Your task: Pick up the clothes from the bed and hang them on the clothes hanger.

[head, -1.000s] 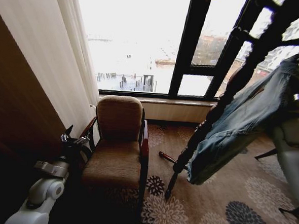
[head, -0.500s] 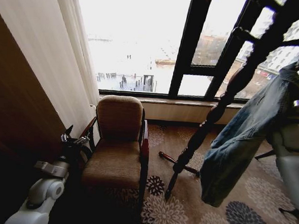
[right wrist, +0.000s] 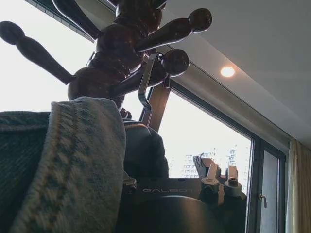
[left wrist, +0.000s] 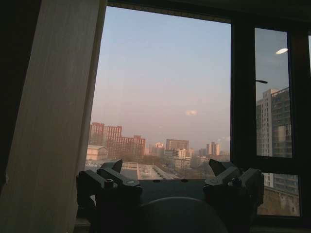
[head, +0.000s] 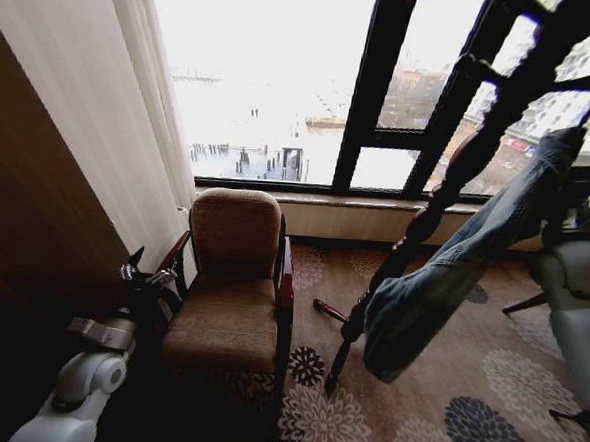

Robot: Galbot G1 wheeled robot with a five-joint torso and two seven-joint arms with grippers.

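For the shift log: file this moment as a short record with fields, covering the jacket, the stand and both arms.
jacket: light-blue denim jacket, off the floor, draped aslant beside the coat stand
coat stand: dark turned wood with pegs, before the window
hook: thin hook by one peg; cannot tell whether it rests on it
right gripper: right gripper up beneath the pegs, denim against it
left gripper: left gripper open, empty, parked low beside the armchair
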